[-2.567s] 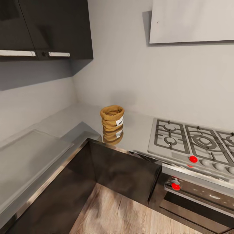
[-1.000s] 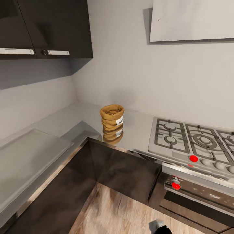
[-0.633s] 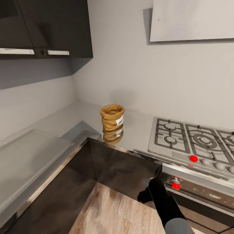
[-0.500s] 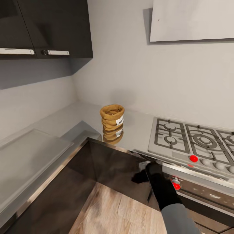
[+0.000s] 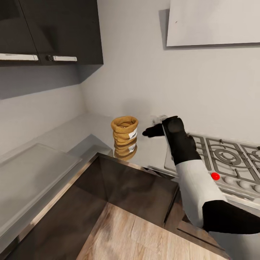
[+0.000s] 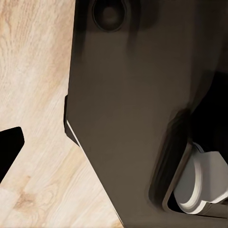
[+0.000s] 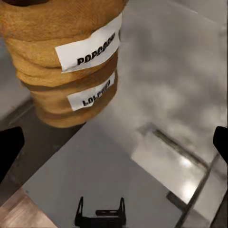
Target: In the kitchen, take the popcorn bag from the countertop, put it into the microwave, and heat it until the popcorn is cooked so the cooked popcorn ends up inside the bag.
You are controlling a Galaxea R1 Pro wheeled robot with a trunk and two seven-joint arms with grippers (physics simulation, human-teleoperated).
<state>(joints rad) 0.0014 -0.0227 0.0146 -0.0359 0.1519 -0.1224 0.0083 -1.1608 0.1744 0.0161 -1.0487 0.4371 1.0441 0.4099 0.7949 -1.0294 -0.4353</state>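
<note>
The tan-brown popcorn bag [image 5: 124, 130] stands upright on the glossy grey countertop [image 5: 148, 152] near the corner, mirrored in the surface. My right gripper [image 5: 151, 126] hovers just to its right at rim height, a small gap away, with the arm reaching in over the hob's left edge. In the right wrist view the popcorn bag [image 7: 66, 57] shows its white label close ahead, and the right gripper [image 7: 115, 145] is open with nothing between its fingertips [image 7: 9, 149]. The left gripper's one visible fingertip [image 6: 9, 152] sits wide at the frame edge. The microwave is out of view.
A grey gas hob [image 5: 231, 159] with a red knob [image 5: 215, 176] lies right of the bag. Dark wall cabinets [image 5: 54, 32] hang at upper left, a pale hood [image 5: 213, 21] at upper right. A second counter run [image 5: 32, 173] extends left. The left wrist view shows wood floor [image 6: 33, 71].
My right arm has risen from below the counter's front edge to above the countertop and moved forward, close to the bag. The bag has not moved.
</note>
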